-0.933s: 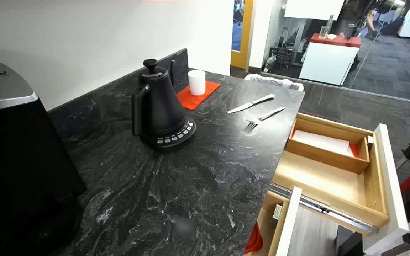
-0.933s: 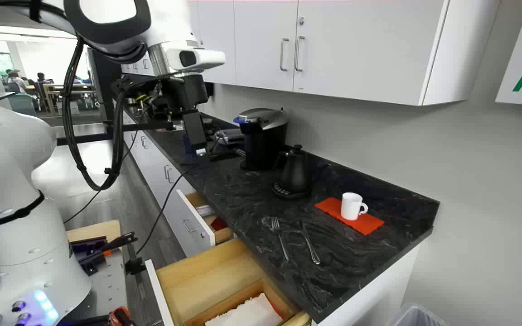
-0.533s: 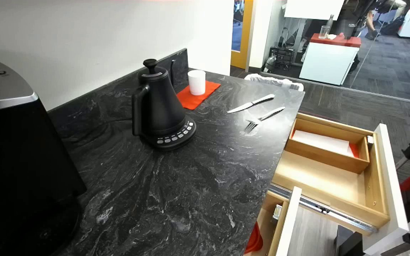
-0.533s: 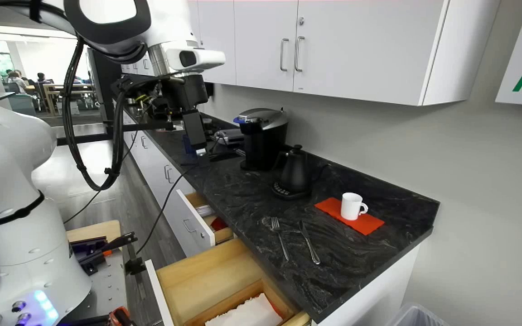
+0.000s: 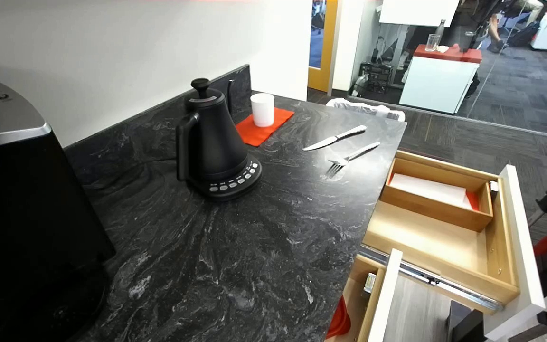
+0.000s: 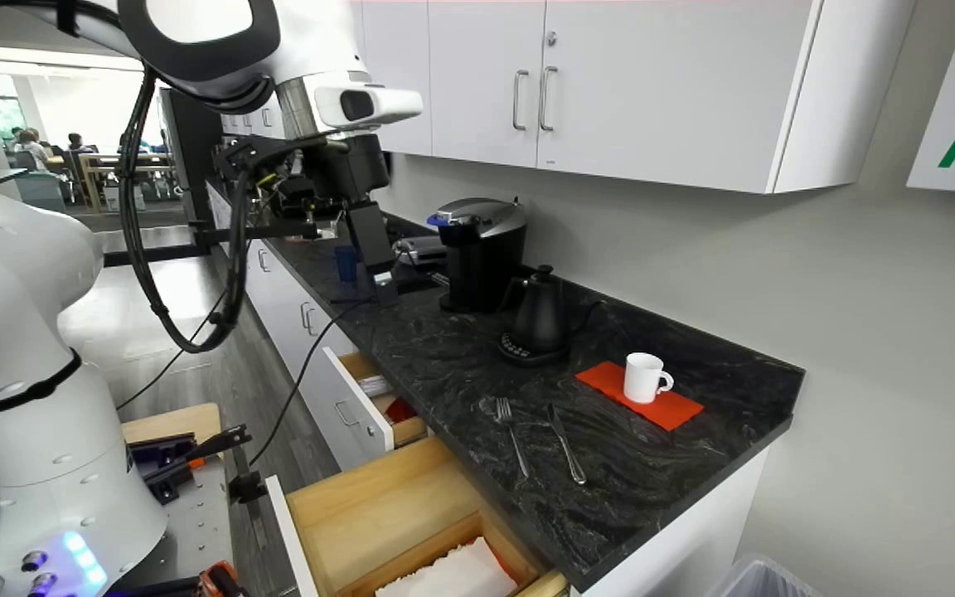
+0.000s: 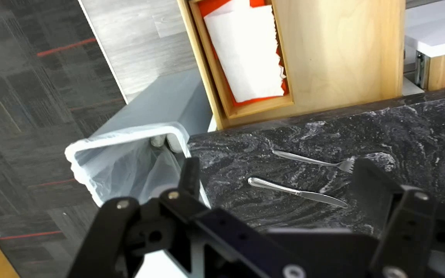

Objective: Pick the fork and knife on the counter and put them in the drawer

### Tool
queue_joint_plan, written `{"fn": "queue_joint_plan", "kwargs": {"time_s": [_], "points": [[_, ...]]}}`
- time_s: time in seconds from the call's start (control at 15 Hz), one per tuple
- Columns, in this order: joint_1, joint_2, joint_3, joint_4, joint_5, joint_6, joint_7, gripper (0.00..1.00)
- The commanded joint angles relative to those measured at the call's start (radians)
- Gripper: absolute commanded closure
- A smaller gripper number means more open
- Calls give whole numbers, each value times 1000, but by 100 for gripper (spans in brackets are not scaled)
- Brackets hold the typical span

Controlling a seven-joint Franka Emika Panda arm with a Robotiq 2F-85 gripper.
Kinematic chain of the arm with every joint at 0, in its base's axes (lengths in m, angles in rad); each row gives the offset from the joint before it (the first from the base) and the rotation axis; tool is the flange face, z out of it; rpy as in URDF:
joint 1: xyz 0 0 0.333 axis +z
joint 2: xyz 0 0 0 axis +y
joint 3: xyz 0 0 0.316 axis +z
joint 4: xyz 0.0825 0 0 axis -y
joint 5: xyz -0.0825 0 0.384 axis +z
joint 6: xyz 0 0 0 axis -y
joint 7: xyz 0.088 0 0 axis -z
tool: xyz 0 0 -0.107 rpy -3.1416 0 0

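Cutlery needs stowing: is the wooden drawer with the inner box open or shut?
Open: the wooden drawer juts from under the counter, its inside exposed.

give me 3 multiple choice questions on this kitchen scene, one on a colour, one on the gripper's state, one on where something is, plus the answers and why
1. What colour is the napkin under the mug?
A) green
B) red
C) grey

2. How does the gripper stand?
A) open
B) shut on the mug
C) shut, holding nothing

3. Where does the fork lie?
A) inside the mug
B) in the gripper
C) on the counter

1: B, it shows plain red in both exterior views.
2: A, its fingers are wide apart in the wrist view with nothing held between them.
3: C, it lies there beside the knife, not touching it.
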Motion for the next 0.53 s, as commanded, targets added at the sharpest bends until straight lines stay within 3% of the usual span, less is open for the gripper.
{"fn": "queue_joint_plan", "kwargs": {"time_s": [0.0, 0.13, 0.47], "points": [[49, 225, -171, 134, -16, 136, -269, 0], [114, 305, -296, 222, 0, 148, -439, 0], [417, 420, -709, 476, 64, 38, -850, 0]]}}
